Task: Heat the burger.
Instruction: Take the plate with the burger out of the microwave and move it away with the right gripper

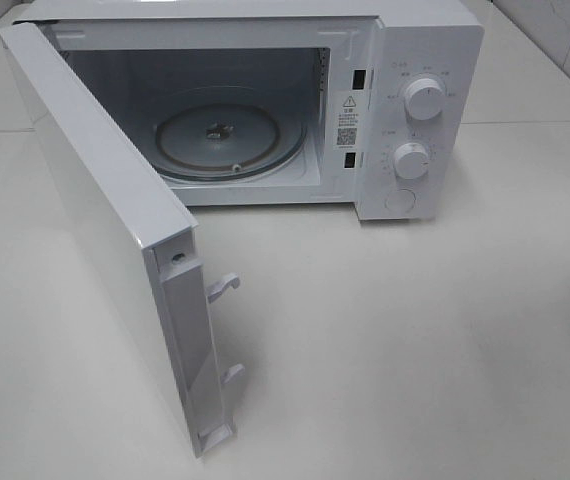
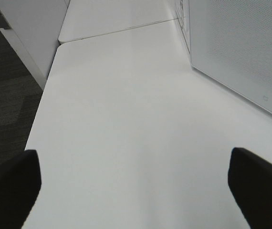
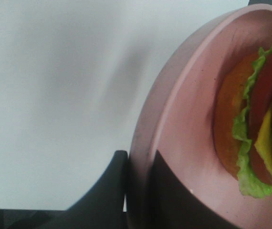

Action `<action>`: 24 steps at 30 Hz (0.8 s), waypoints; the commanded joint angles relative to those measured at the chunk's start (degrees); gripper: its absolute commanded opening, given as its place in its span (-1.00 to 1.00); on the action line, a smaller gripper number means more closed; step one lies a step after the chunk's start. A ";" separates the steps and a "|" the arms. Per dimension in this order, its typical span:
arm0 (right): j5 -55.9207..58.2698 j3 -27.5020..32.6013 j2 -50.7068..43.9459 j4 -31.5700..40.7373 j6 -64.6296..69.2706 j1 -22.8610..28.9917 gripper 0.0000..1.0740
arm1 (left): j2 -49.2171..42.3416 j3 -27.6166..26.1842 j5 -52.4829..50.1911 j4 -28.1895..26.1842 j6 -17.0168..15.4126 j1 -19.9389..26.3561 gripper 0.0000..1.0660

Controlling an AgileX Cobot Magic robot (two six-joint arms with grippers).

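One burger shows only in the right wrist view, cut off by the frame edge: an orange-brown bun, a frilled green lettuce leaf, a red slice, a yellow cheese corner and a dark patty layer are visible. It sits on a pink plate with a raised rim and fine dark speckles. The right gripper pinches that rim, one dark finger outside the plate and the other inside, pressed against the pink wall. Behind the plate lies the plain white table.

In the high view neither the burger nor the plate appears. A white microwave stands on the table with its door swung wide to the left, and a glass turntable lies in the cavity. Two round knobs sit on the control panel.

The left gripper is spread wide above bare table, its two dark fingertips at opposite edges of the left wrist view, holding nothing, with the microwave door's perforated panel beside it.
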 commanded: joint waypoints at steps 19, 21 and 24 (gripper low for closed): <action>-10.20 -2.92 14.50 -13.69 12.26 -12.09 -0.99 | -0.97 0.17 -0.63 -0.11 -0.17 0.23 0.89; -10.31 -3.32 16.33 -15.58 14.04 -13.06 -0.99 | -0.97 0.17 -0.63 -0.11 -0.17 0.23 0.89; -11.46 -3.32 18.16 -17.65 17.36 -13.81 -0.99 | -0.97 0.17 -0.63 -0.11 -0.17 0.23 0.89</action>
